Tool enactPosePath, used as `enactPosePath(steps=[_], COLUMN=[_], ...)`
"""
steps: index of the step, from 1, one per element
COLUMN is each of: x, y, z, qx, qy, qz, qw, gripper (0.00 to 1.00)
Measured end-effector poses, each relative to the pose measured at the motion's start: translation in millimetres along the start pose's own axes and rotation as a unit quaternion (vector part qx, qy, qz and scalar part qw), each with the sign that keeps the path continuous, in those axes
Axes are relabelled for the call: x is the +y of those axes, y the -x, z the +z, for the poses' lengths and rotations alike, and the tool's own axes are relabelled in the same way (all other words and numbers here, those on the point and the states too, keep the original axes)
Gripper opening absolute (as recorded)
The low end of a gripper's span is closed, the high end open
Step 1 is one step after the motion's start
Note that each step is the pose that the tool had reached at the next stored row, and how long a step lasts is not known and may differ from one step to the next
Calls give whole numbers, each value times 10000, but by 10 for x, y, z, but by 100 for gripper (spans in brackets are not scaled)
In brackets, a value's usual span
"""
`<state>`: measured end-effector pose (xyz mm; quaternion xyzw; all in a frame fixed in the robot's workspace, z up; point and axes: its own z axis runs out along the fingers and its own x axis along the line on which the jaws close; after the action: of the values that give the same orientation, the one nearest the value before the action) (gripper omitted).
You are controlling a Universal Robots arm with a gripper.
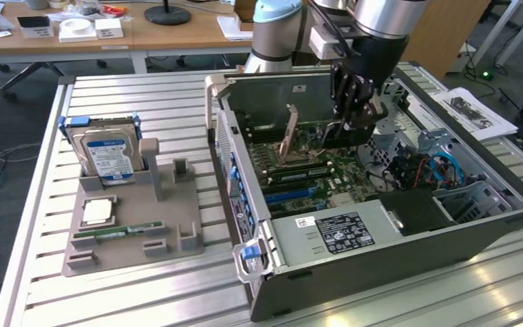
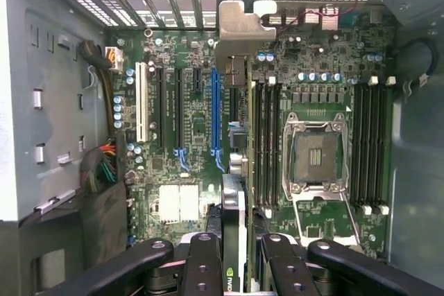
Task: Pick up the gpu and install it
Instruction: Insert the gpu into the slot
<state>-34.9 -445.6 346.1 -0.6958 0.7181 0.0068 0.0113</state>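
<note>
Here, gripper (image 2: 238, 244) reaching down into the open computer case (image 1: 479, 225), fingers (image 2: 203, 265) clamping on both faces of the gpu (image 2: 234, 202), card hanging on edge over the motherboard (image 2: 177, 202), silver bracket (image 2: 243, 25) facing the rear slot openings, lower edge seemingly hovering just beside the blue slot (image 2: 215, 102), contact hard to judge.

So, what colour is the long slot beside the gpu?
The slot is blue; the wrist view shows it best.

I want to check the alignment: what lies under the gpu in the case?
The motherboard lies under the gpu, a blue slot beside it. What is straight below the card's edge is covered.
</note>
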Motion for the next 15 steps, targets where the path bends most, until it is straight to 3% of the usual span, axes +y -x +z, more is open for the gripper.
enactPosePath(steps=[12, 15], x=[18, 19], y=[-6, -6], z=[216, 231], qx=[-2, 0], qy=[3, 3], qz=[-114, -126], qw=[9999, 9999], gripper=[27, 27])
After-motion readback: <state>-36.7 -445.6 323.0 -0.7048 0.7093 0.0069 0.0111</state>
